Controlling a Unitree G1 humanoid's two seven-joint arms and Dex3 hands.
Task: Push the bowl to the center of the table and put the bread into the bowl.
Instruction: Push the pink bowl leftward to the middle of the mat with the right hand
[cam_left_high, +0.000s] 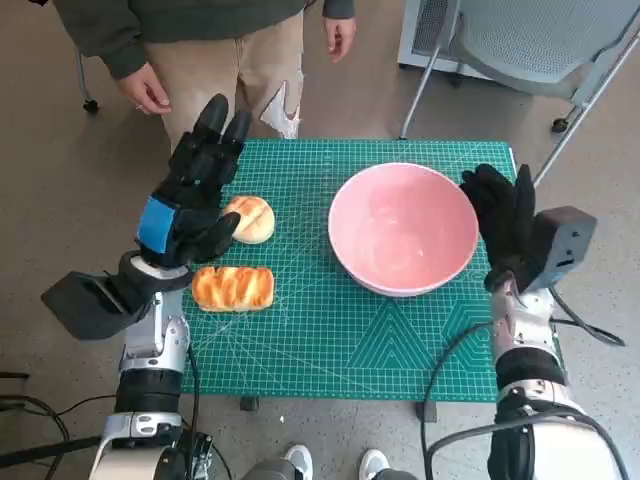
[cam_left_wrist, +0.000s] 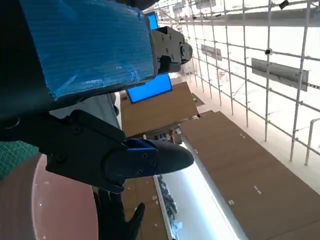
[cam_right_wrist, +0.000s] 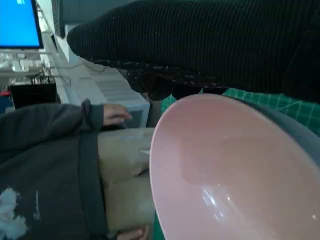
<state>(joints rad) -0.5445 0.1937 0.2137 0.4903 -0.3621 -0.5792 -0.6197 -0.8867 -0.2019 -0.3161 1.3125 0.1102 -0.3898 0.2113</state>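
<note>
Left hand (cam_left_high: 195, 190) raised over the surface (cam_left_high: 330, 340), fingers spread, holding nothing. Right hand (cam_left_high: 503, 215) empty too, fingers extended upright against the bowl (cam_left_high: 402, 228) rim on its right side; actual contact hard to confirm. Bowl empty, standing right of the mat's middle. Round bread (cam_left_high: 250, 218) partly hidden behind left hand; long bread (cam_left_high: 233, 288) just below it. Person (cam_left_high: 200, 40) beyond far edge, cut off above the waist.
</note>
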